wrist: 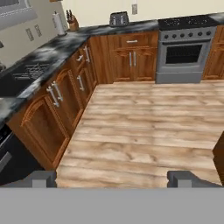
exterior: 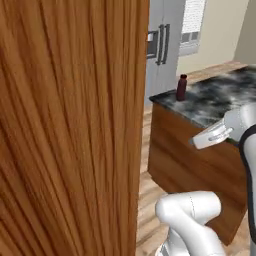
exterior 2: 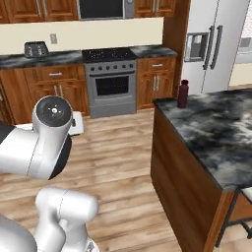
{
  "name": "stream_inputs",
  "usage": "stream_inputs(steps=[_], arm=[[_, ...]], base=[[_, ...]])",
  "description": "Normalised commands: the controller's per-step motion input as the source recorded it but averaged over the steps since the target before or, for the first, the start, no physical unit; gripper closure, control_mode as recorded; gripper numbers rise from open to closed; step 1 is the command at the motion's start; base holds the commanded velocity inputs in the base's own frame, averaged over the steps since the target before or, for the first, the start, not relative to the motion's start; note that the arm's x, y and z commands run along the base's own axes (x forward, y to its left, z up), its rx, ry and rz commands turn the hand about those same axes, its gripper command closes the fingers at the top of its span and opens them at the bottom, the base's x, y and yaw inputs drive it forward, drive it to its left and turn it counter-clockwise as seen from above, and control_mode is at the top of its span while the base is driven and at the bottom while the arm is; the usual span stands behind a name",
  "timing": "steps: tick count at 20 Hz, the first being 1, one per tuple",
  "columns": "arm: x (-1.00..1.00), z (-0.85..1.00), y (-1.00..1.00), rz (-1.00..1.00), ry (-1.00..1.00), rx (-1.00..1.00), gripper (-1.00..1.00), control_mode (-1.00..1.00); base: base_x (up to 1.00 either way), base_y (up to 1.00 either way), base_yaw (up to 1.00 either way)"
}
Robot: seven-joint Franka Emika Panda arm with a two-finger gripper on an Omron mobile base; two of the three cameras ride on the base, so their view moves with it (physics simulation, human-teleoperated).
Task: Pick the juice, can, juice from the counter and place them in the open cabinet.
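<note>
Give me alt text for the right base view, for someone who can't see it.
A dark maroon bottle stands at the far corner of a marbled counter, right of a wooden floor. Behind are a stove, a toaster and a fridge.

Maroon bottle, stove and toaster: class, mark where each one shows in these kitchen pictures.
maroon bottle (exterior 2: 183, 95), right base view, middle of its body.
stove (exterior 2: 111, 84), right base view, on the oven door window.
toaster (exterior 2: 36, 49), right base view, front face.

You won't find anything readable here, no labels, brands or numbers, not even on the dark bottle (exterior 2: 183, 93) on the counter (exterior 2: 221, 133).
</note>
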Motion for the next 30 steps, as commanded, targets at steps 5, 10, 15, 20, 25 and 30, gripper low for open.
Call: stream_inputs(steps=[5, 10, 15, 20, 25, 30], arm=[[0.0, 0.0, 0.0, 0.0, 0.0, 0.0, -1.0, 1.0], [0.0, 0.0, 0.0, 0.0, 0.0, 0.0, -1.0, 1.0], [0.0, 0.0, 0.0, 0.0, 0.0, 0.0, -1.0, 1.0], [0.0, 0.0, 0.0, 0.0, 0.0, 0.0, -1.0, 1.0], [0.0, 0.0, 0.0, 0.0, 0.0, 0.0, -1.0, 1.0], [0.0, 0.0, 0.0, 0.0, 0.0, 0.0, -1.0, 1.0]], base=[[0.64, 0.22, -0.43], [0.63, 0.22, -0.43], [0.69, 0.29, -0.38], [0.72, 0.31, -0.35], [0.79, 0.21, -0.24], [0.75, 0.16, -0.27]])
